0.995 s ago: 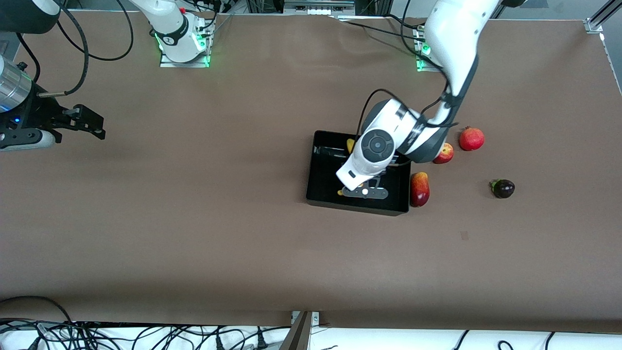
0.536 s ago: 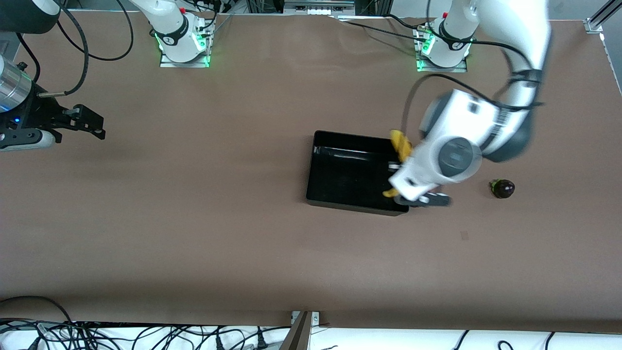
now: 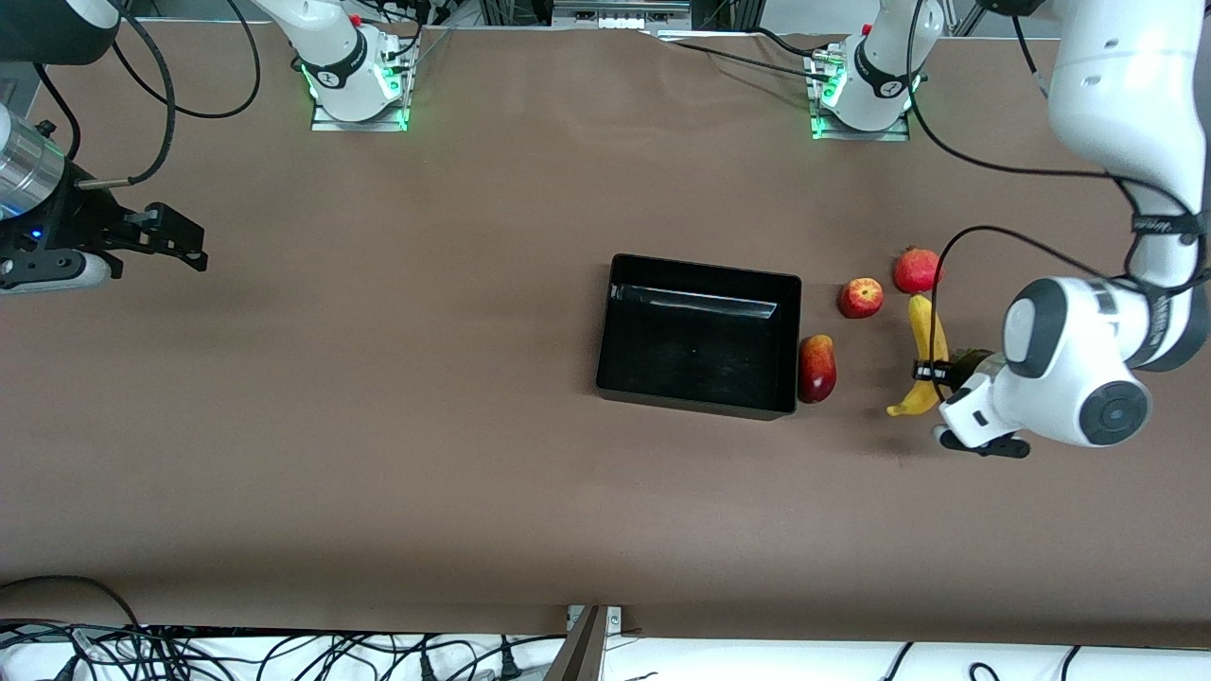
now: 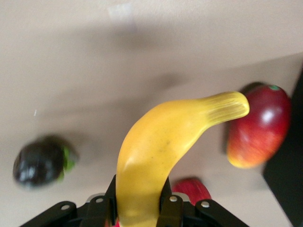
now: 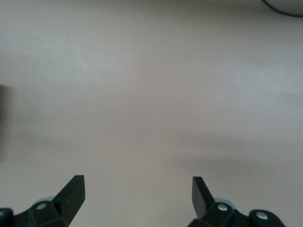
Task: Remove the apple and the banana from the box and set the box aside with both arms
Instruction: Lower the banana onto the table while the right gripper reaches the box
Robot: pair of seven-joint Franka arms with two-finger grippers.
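The left gripper (image 3: 932, 371) is clamped on the banana (image 3: 925, 355), held in the air over the table (image 3: 378, 426) beside the black box (image 3: 698, 336). The banana's long axis runs from the robots' bases toward the front camera. The right gripper (image 3: 161, 236) waits with its jaws apart.

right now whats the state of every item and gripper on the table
left gripper: shut on the long yellow banana, lifted
right gripper: open, waiting
glossy black box: empty
red-yellow mango: beside box
small red apple: on table
red pomegranate: on table
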